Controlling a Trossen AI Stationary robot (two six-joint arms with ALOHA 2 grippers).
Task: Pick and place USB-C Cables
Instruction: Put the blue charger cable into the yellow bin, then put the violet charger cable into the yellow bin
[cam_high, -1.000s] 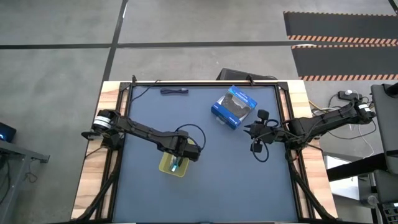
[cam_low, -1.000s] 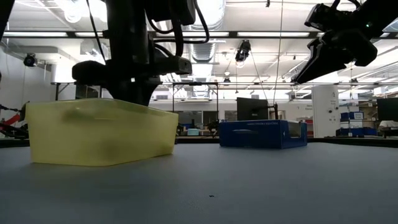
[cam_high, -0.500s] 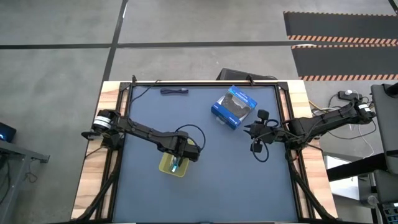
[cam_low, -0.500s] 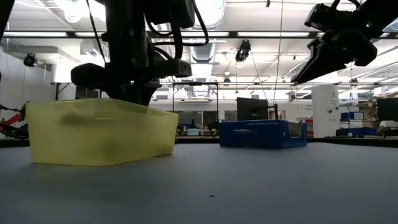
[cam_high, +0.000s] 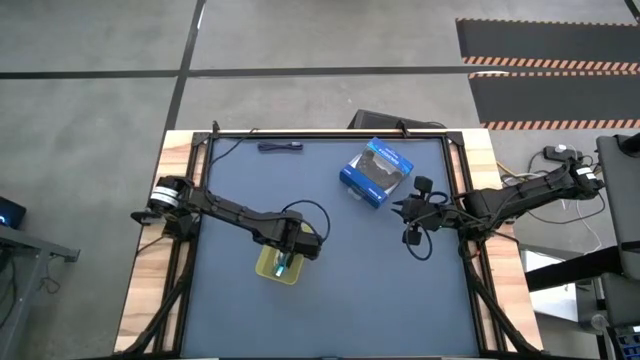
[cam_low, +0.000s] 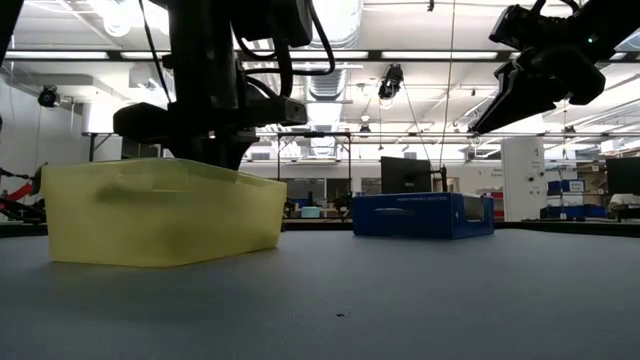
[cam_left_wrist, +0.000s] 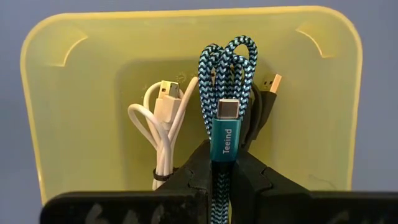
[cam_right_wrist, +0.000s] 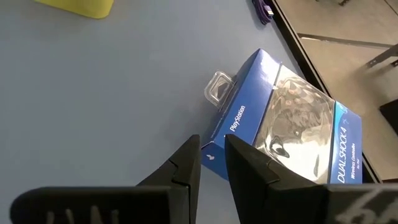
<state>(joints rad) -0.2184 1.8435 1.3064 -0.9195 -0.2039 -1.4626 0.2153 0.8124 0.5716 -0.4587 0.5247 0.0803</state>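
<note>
The yellow tray (cam_high: 264, 270) sits on the blue mat toward the near left, also seen in the low view (cam_low: 160, 210). My left gripper (cam_high: 283, 262) hangs over it, shut on the teal-green braided cable (cam_left_wrist: 224, 68). The white cable (cam_left_wrist: 158, 124) lies on the tray floor (cam_left_wrist: 81, 106), and the black cable (cam_left_wrist: 260, 109) lies behind the teal one. The dark purple cable (cam_high: 280, 147) lies near the table's far edge. My right gripper (cam_right_wrist: 211, 146) hovers in the air near the blue box, its fingers a narrow gap apart, holding nothing. My left gripper pinches the teal-green bundle between its two fingers (cam_left_wrist: 196, 168), just behind the teal connector plug (cam_left_wrist: 225, 134). The fingers come from above, pointing down into the tray. The looped end (cam_left_wrist: 227, 53) hangs below the fingers inside the tray; whether it touches the floor I cannot tell.
A blue and black retail box (cam_high: 376, 172) lies on the far right part of the mat, close to my right gripper (cam_high: 407, 212). Black rails frame the mat. Open mat stretches along the near side and between the tray and the box.
</note>
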